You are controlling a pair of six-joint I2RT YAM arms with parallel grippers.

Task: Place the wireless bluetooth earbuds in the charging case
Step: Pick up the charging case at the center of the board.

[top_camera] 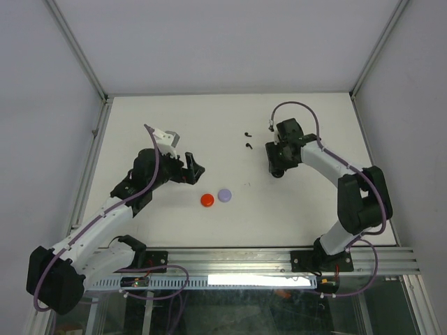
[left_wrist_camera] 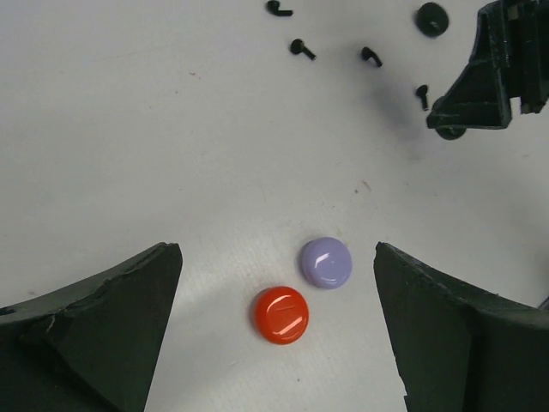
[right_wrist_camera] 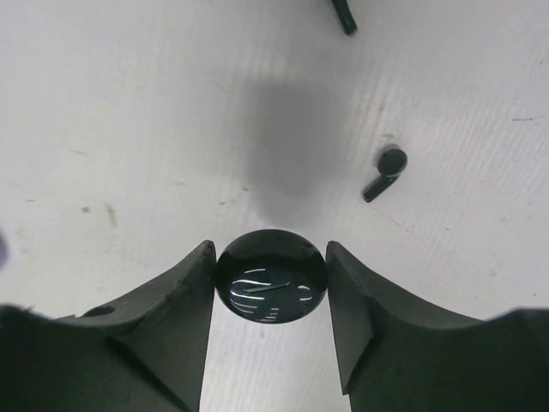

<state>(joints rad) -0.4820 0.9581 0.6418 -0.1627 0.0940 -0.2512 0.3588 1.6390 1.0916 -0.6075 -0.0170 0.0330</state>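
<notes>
Two black stemmed earbuds (top_camera: 246, 133) (top_camera: 248, 146) lie on the white table left of my right gripper. The left wrist view shows several of them (left_wrist_camera: 301, 48) (left_wrist_camera: 371, 57) (left_wrist_camera: 422, 94), and the right wrist view shows two (right_wrist_camera: 382, 174). My right gripper (top_camera: 278, 171) (right_wrist_camera: 269, 249) is shut on a glossy black round case (right_wrist_camera: 271, 275), low over the table. My left gripper (top_camera: 194, 167) (left_wrist_camera: 276, 249) is open and empty, hovering above a red round case (top_camera: 207, 199) (left_wrist_camera: 280, 314) and a lilac round case (top_camera: 225, 195) (left_wrist_camera: 326, 262). No red or lilac earbuds show.
Another small black round thing (left_wrist_camera: 432, 17) lies beyond the earbuds in the left wrist view. Grey walls enclose the table on the left, back and right. A metal rail (top_camera: 279, 258) runs along the near edge.
</notes>
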